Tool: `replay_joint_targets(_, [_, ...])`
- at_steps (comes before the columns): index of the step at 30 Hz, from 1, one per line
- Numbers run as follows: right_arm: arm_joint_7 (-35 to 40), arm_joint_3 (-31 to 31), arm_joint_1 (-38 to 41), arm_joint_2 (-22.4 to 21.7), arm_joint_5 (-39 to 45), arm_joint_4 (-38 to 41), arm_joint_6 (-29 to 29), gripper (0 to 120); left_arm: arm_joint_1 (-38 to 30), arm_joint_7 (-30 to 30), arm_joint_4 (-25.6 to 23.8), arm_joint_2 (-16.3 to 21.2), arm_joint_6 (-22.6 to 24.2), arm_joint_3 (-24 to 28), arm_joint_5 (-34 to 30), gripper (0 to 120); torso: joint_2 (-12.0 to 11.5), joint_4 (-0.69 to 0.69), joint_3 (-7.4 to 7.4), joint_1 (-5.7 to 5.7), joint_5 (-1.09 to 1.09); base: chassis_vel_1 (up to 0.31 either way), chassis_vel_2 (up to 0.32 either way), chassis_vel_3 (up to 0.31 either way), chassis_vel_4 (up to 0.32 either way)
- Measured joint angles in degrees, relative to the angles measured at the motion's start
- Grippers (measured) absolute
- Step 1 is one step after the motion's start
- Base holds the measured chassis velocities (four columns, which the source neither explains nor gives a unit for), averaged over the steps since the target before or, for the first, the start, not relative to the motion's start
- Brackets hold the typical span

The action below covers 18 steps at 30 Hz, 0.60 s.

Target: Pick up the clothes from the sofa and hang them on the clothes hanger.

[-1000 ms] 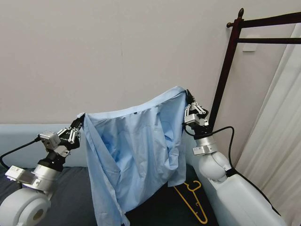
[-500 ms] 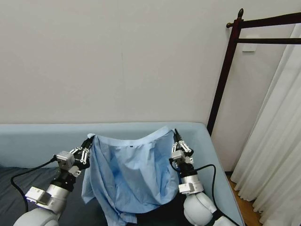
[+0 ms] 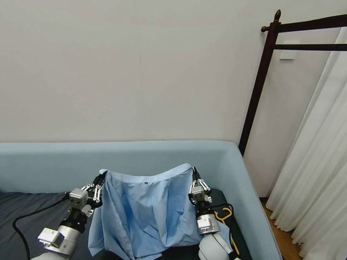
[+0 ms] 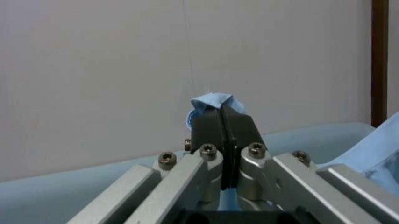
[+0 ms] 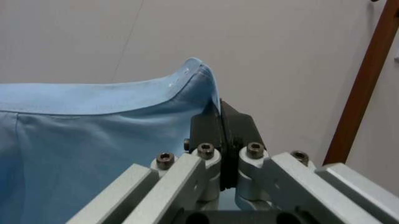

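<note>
- No writing, number, brand or sign can be read in any view.
- A small dark mark [image 3: 149,183] sits at the top edge of the blue shirt [image 3: 146,214]; it is too small to read.
- A pale rectangle [image 3: 287,54] lies behind the crossbar of the clothes rack [image 3: 259,81]; nothing on it is legible.

The left end effector [image 4: 223,114] pinches a fold of blue shirt [image 4: 212,100] tight — pale wall [image 4: 93,70] behind
</note>
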Motion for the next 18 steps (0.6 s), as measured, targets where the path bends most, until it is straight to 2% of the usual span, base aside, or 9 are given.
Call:
replay_joint_targets(9, [-2.6,1.0,-0.6,-0.1,2.2,-2.6,-0.1,0,0.9,-0.1,0.3,-0.3,-0.2,-0.3,1.8,0,0.0,0.00,0.00,0.00,0.01,0.000,0.000,0.000,0.000])
replay_joint_targets(11, [-4.5,0.7,-0.8,-0.9,5.5,-4.8,-0.2,11,1.7,-0.1,1.3,-0.6,-0.7,0.7,3.5,0,0.0,0.00,0.01,0.00,0.01,0.000,0.000,0.000,0.000])
replay_joint_targets(13, [-5.4,0.6,-1.0,-1.2,7.7,-5.7,-0.1,14,1.9,0.0,1.9,-0.8,-1.0,1.1,4.3,0,0.0,0.00,0.01,0.00,0.02,0.000,0.000,0.000,0.000])
replay_joint_targets(17, [-11.0,0.9,-2.6,-4.5,18.5,-8.4,1.3,32,1.8,0.1,5.8,-2.0,-2.6,2.2,7.4,0,0.0,0.01,0.01,0.00,0.01,0.000,0.000,0.000,0.000])
replay_joint_targets(18, [-11.0,0.9,-2.6,-4.5,18.5,-8.4,1.3,32,1.8,0.1,5.8,-2.0,-2.6,2.2,7.4,0,0.0,0.01,0.01,0.00,0.01,0.000,0.000,0.000,0.000])
